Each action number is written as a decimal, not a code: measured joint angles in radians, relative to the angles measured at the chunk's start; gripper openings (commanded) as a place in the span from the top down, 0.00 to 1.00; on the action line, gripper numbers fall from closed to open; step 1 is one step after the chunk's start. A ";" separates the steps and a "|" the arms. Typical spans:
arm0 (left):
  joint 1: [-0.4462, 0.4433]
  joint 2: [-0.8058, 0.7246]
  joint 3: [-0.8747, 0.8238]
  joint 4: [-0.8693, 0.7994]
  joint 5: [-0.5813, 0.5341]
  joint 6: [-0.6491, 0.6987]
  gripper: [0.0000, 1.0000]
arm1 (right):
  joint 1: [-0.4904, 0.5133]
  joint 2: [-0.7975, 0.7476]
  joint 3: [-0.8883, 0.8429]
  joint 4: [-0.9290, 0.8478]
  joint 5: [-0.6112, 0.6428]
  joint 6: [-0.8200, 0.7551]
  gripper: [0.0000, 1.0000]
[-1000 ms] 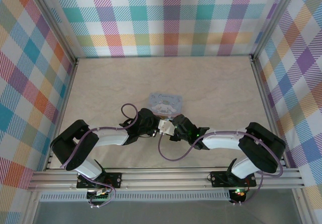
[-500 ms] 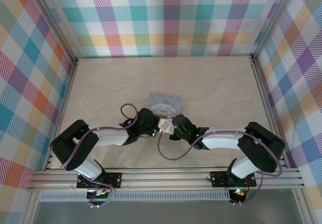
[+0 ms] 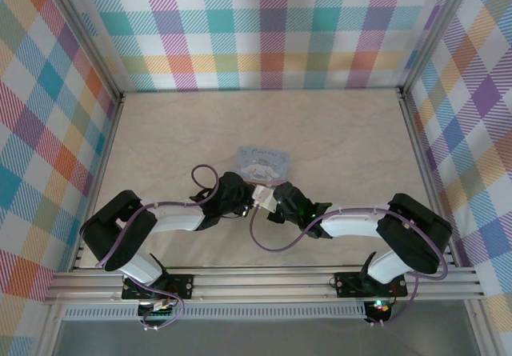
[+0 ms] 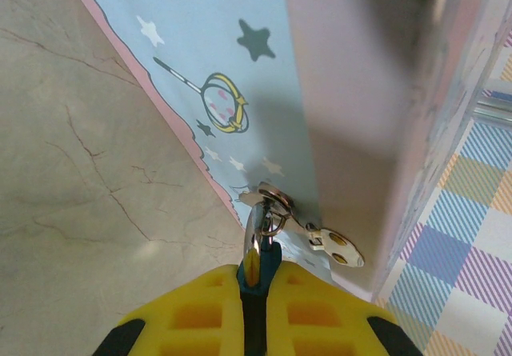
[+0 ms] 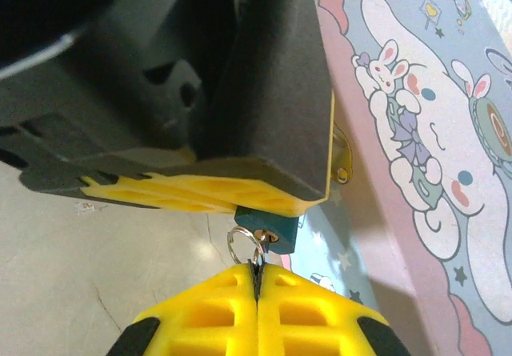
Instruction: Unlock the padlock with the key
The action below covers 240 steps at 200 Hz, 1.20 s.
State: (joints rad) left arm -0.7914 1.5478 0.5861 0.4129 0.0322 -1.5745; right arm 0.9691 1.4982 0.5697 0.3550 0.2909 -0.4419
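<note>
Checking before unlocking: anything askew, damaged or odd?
Nothing stands out. The pale blue rectangular cartoon tin lies flat; the left claw pinches the small blue padlock, the right claw a thin silver ring at its base.

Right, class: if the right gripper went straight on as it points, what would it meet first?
Probably the teal padlock, just beyond the key ring; the left gripper holds it.

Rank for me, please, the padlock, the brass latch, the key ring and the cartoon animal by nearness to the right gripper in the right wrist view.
1. Key ring: right at the tips of the right gripper.
2. Padlock: just above the ring, centre.
3. Brass latch: higher right, on the side of the tin.
4. Cartoon animal: farthest, upper right, on its top.
</note>
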 measured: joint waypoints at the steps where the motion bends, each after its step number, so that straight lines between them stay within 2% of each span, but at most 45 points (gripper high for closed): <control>1: 0.000 0.000 0.000 0.000 0.000 0.000 1.00 | 0.000 0.000 -0.001 0.000 0.000 0.004 0.97; 96: 0.002 0.000 0.000 -0.003 -0.019 0.000 1.00 | -0.009 0.031 -0.021 0.084 -0.027 0.212 0.99; 192: 0.002 0.000 0.000 -0.002 -0.027 0.000 1.00 | -0.115 0.033 -0.040 0.134 -0.240 0.450 1.00; 240: 0.002 0.000 0.000 -0.002 -0.027 0.000 1.00 | -0.132 0.035 -0.040 0.127 -0.278 0.488 1.00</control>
State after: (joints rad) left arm -0.7895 1.5482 0.5861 0.4107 0.0055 -1.5742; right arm 0.8371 1.5337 0.5301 0.4820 0.0132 0.0456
